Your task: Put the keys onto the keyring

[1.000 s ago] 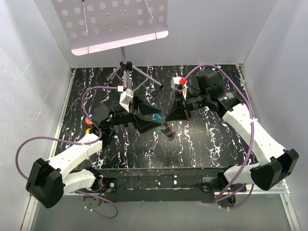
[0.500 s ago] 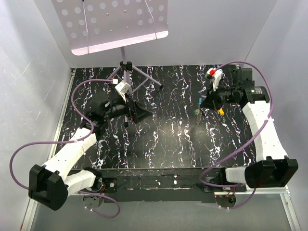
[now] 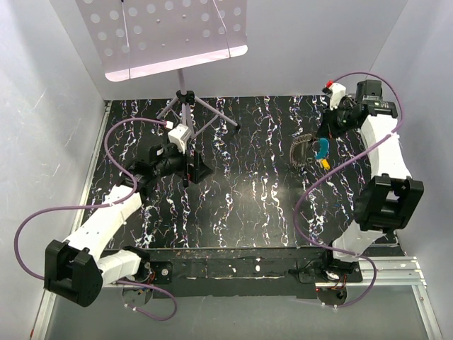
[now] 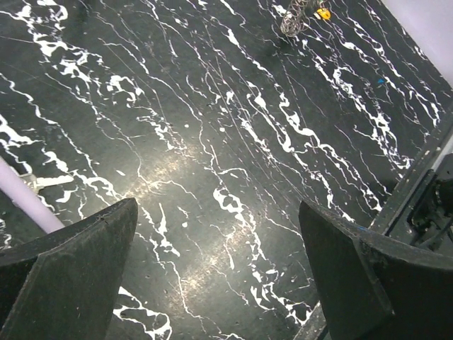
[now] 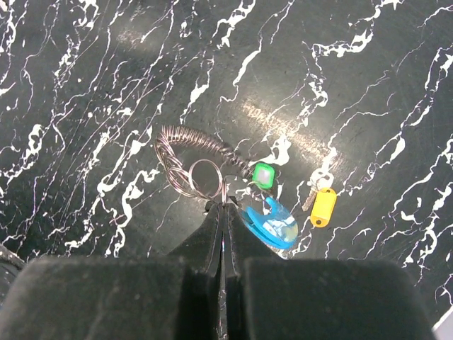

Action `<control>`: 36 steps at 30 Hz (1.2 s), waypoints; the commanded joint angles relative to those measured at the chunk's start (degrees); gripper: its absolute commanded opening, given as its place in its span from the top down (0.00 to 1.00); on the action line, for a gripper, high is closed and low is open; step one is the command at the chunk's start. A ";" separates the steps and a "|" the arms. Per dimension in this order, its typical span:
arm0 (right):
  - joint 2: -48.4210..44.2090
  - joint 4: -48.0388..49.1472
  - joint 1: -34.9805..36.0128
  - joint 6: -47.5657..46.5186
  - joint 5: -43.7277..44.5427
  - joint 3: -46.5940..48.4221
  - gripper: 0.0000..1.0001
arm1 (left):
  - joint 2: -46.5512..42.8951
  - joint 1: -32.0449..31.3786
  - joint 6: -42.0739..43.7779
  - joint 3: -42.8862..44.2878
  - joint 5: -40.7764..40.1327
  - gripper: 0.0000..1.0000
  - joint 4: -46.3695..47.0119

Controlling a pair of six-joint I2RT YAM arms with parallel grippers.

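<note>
**Arms part after the meeting at mid-counter.** At the near left of the counter (image 3: 233, 212) we see the left fingers (image 3: 199, 170) spread wide and empty. They have drawn back toward their own side from the middle, where a second ago both arms met over the bunch. Their wrist view shows only bare marbled surface between them.

Farther off, at the right, the keyring (image 5: 185, 152) now hangs where the right arm has carried it. It is a grey coiled loop that hangs above the counter. Its blue clip (image 5: 270, 224) is just beside a green tag (image 5: 263, 173), and a key (image 5: 322, 177) with a yellow tag (image 5: 322, 207) lies close by. Farthest back, the right fingers (image 5: 223, 212) are pressed together, pinching the small ring (image 5: 205, 177) at the loop's end.

We judge that the two-armed threading is over and the bunch is being set aside. We cannot tell whether every key truly hangs on the ring, because the tagged key's link to the bunch is too small to make out.
</note>
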 commanded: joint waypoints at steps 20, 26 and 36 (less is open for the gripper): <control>24.54 5.16 9.02 10.27 2.06 22.25 0.99 | -6.54 0.58 2.67 -3.03 -3.31 0.02 1.49; 31.57 3.50 16.67 8.60 5.84 28.84 0.95 | -6.90 0.58 2.85 -3.91 -3.74 0.02 2.20; 14.92 5.41 15.37 8.77 0.85 14.21 0.41 | -10.85 0.58 1.89 -5.93 -6.12 0.02 4.04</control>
